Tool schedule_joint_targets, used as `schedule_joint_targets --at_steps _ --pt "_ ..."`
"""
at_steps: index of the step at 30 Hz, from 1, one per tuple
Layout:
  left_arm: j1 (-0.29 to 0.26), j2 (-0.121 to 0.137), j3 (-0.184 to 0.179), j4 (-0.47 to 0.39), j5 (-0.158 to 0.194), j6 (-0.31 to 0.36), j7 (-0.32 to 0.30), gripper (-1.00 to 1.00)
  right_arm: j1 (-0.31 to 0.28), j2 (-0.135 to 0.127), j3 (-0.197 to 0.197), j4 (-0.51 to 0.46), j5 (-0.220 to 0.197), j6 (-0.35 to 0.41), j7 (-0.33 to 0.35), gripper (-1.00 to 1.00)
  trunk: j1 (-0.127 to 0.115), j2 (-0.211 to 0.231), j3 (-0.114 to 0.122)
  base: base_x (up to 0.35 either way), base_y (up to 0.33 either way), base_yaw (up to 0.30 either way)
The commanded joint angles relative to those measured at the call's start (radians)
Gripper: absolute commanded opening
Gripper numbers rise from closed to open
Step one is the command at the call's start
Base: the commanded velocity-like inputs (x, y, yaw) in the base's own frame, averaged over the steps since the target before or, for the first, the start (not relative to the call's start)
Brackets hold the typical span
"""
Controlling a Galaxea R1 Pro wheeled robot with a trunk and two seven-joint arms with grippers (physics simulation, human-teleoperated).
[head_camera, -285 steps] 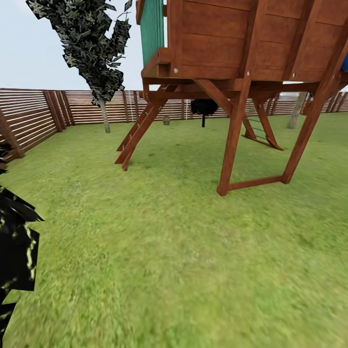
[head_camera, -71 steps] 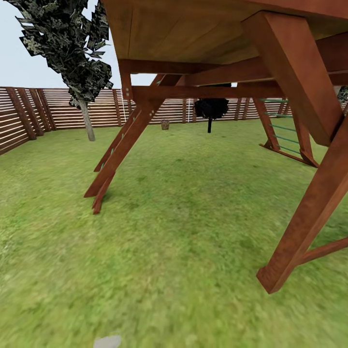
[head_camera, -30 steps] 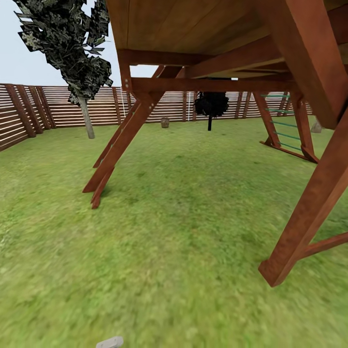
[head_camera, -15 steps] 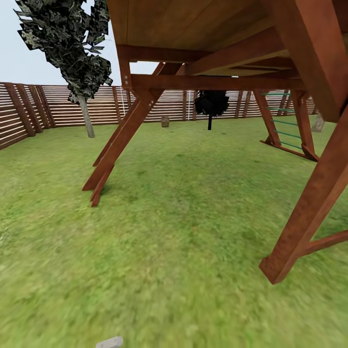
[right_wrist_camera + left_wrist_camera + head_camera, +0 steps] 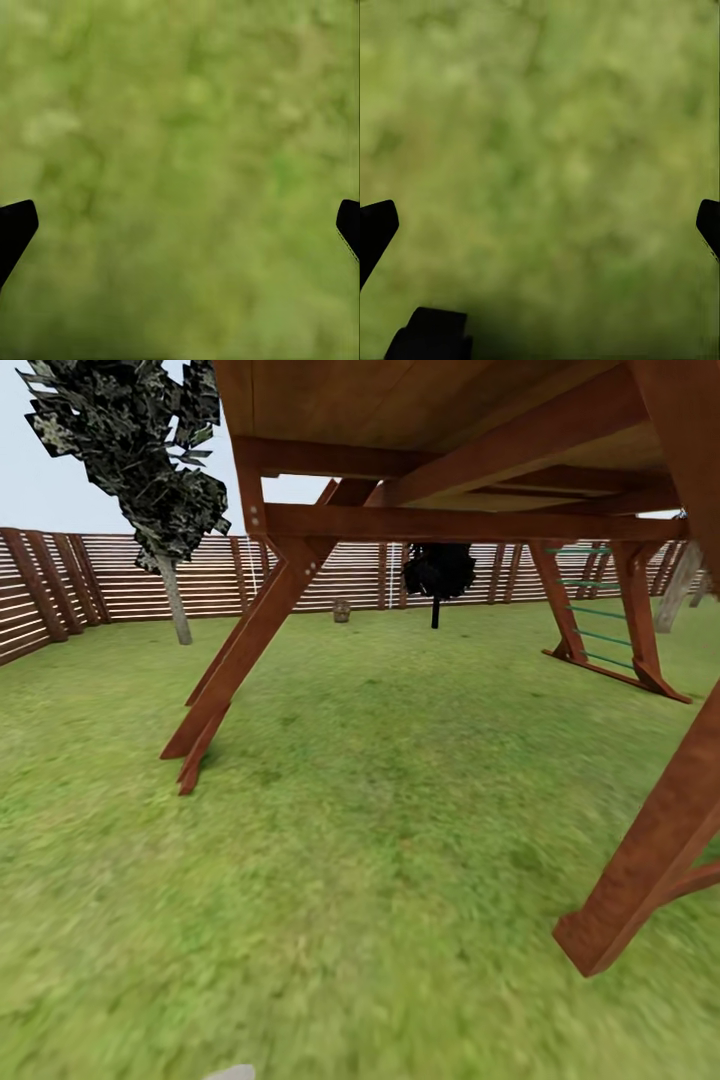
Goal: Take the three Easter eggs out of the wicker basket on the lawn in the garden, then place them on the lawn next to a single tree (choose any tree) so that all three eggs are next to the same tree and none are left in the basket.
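At the far left of the head view a slatted wooden fence (image 5: 60,585) runs along the edge of the lawn (image 5: 350,840) and continues across the whole background. Just in front of it stands the tree (image 5: 172,595) with a pale grey trunk and dark blocky leaves spreading overhead.

To its right, slanted red-brown legs (image 5: 235,660) of a wooden play tower (image 5: 430,420) come down onto the grass, and the tower's plank underside spans the top of the picture. Beyond those legs, far off near the fence, a small brown object sits on the grass: the wicker basket (image 5: 342,611), too small to show any eggs inside. Right of it stands a thin black-trunked dark tree (image 5: 437,575). Further right a ladder with green rungs (image 5: 600,615) leans within the tower's frame, a second pale trunk (image 5: 678,590) shows near the right edge, and a thick support beam (image 5: 650,860) meets the ground at the lower right. No writing or label can be read anywhere.

In the left wrist view the left gripper (image 5: 540,225) points at blurred grass, its two dark fingertips (image 5: 375,229) at opposite edges of the picture, spread wide with nothing between them. In the right wrist view the right gripper (image 5: 180,225) is likewise held over grass, fingertips (image 5: 15,225) wide apart and empty.
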Motion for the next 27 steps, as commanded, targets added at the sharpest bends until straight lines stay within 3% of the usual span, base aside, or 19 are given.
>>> schedule_joint_targets --at_steps 1,21,27 --pt "0.000 -0.001 0.004 -0.001 0.010 0.007 0.000 1.00 0.000 -0.001 0.001 0.000 0.007 -0.002 0.000 1.00 0.004 -0.008 -0.004 0.327 0.000 0.000" --pt "0.000 -0.012 0.004 0.003 0.010 0.007 -0.002 1.00 0.000 -0.002 0.000 -0.001 0.005 -0.002 0.002 1.00 0.081 -0.148 -0.083 0.327 0.000 0.000" --pt "0.000 -0.012 0.004 0.003 0.009 0.009 -0.007 1.00 0.000 -0.002 0.000 -0.002 0.005 -0.002 0.002 1.00 0.081 -0.148 -0.093 0.328 0.000 0.000"
